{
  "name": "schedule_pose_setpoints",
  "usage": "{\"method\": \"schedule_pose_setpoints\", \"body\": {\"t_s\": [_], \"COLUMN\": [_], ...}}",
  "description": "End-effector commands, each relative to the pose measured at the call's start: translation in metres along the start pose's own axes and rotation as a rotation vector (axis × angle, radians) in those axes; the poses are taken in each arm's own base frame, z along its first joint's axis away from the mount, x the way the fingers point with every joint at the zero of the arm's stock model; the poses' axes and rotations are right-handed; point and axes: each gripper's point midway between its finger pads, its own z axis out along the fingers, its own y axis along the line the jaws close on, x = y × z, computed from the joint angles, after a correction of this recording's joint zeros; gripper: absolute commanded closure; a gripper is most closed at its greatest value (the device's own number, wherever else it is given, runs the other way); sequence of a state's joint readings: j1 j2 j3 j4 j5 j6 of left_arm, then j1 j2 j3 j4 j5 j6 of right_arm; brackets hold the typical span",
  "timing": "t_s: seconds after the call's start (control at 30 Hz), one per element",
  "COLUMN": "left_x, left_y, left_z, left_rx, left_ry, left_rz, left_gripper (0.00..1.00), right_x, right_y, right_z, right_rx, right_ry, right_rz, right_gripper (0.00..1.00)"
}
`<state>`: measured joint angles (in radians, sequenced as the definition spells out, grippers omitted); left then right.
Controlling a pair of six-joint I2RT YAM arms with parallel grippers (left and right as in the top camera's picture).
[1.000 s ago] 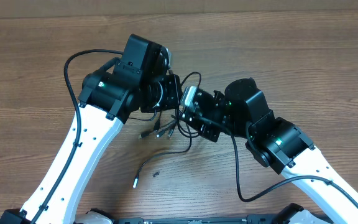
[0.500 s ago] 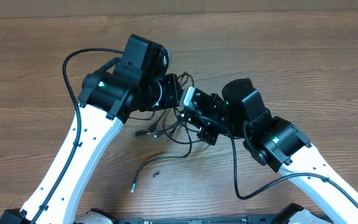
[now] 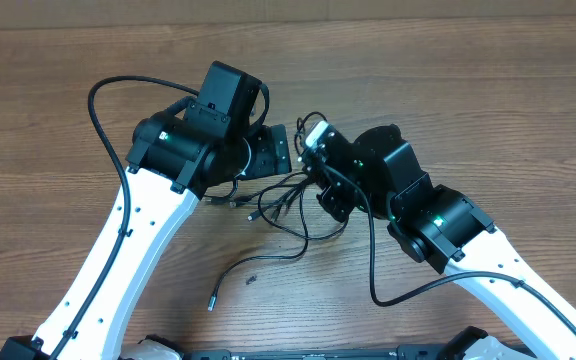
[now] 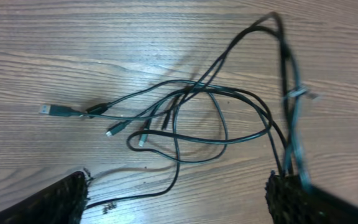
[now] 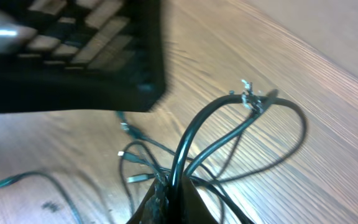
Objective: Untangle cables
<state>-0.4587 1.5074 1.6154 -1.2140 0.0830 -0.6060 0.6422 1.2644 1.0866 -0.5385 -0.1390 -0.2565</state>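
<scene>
Right fingers (image 5: 160, 202) clamped together on the cables (image 5: 178, 168), holding up a looped bunch with a small tie (image 5: 253, 99) near its top. Left fingers (image 4: 51, 199) spread apart, gripping nothing; strands run past one of them. Rest of the tangle hangs above the worktop (image 3: 468, 100) between the arms, plug ends (image 4: 45, 110) fanned out, strands crossing. Looks early: no cable separated, tie on, all crossings left to work out.

Wooden table (image 3: 528, 120) — dark specks (image 3: 251, 279) on it.
</scene>
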Motion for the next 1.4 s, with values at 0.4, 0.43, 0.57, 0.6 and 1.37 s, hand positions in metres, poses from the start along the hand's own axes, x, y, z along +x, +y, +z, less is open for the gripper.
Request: {"method": "schedule_pose_setpoints", "body": {"t_s": [0.4,0.43,0.57,0.6,1.37], "left_x": [0.000,0.001,0.002,0.002,0.009], "left_y": [-0.003,-0.004,-0.007,-0.007,-0.022], "left_z": [-0.007,-0.007,-0.007,-0.007,0.023], "left_rx": [0.004,0.012,0.027,0.026,0.084], "left_ry": [-0.007,-0.002,0.005,0.006,0.119], "left_rz": [0.007,0.007,0.008,0.008,-0.001], "left_gripper": [0.00,0.00,0.00,0.00,0.00], "right_x": [-0.023,-0.027,-0.045,-0.051,-0.177], "right_y": [-0.039,-0.042,-0.056,-0.058,-0.077], "right_z": [-0.028,-0.032,-0.054,-0.060,-0.239], "right_rx": [0.237,0.254,0.330,0.342,0.519], "right_ry": [-0.088,-0.103,-0.180,-0.201,-0.834], "right_rz": [0.202,0.214,0.265,0.272,0.252], "right_gripper": [0.94,0.94,0.94,0.95,0.96]}}
